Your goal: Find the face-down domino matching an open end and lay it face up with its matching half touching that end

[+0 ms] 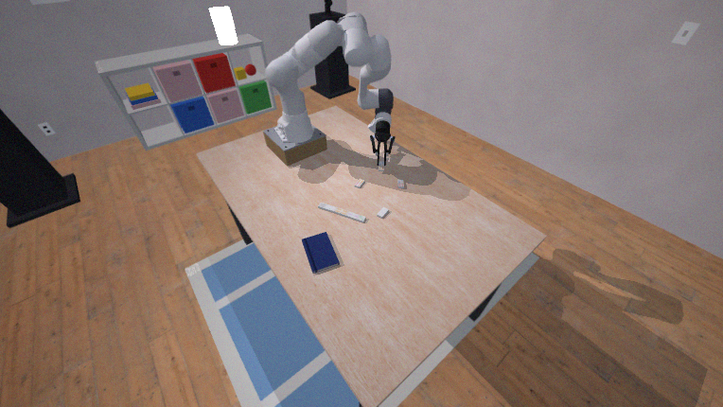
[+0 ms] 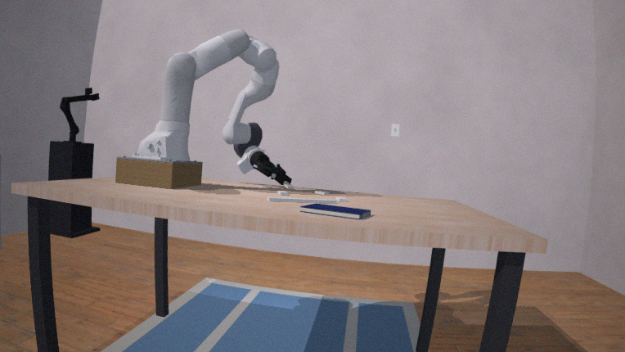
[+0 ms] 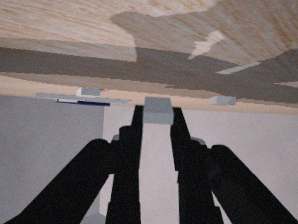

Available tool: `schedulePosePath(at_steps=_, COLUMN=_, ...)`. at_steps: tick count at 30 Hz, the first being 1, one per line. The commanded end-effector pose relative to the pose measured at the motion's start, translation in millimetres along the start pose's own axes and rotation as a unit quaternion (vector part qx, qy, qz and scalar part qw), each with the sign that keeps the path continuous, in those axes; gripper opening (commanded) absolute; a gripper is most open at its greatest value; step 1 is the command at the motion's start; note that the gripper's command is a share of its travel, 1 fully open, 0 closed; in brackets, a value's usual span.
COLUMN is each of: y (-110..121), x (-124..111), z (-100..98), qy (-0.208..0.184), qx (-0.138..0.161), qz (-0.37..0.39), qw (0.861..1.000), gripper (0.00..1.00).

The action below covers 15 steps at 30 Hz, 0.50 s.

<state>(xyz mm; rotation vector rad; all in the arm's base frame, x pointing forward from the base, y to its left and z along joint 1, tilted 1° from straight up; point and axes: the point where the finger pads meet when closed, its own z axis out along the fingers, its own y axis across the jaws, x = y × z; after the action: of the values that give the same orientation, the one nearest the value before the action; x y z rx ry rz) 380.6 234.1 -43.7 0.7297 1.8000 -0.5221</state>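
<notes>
My gripper (image 1: 380,150) is at the far side of the table, tilted, and shut on a pale domino (image 1: 380,161). In the wrist view the domino (image 3: 158,152) runs lengthwise between the two dark fingers. In the side view its tip (image 2: 288,185) is close above the table; I cannot tell if it touches. The line of dominoes (image 1: 342,212) lies flat mid-table. A loose domino (image 1: 382,212) lies just off the line's right end. Two more loose dominoes (image 1: 360,183) (image 1: 400,184) lie between the line and my gripper.
A dark blue book (image 1: 320,252) lies flat in front of the line, also seen in the side view (image 2: 335,211). The arm's base block (image 1: 294,144) stands at the table's far left. A shelf with coloured bins (image 1: 189,88) stands behind the table.
</notes>
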Motion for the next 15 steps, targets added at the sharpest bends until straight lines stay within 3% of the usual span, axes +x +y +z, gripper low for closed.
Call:
schedulePosePath(at_steps=1, y=-1.8, x=-2.9, z=1.3, qy=-0.010, qx=0.004, qz=0.007, qw=1.000, gripper=0.22)
schedulePosePath(at_steps=15, y=-1.8, x=-1.3, z=1.0, qy=-0.022, qx=0.004, qz=0.007, qw=1.000, gripper=0.22)
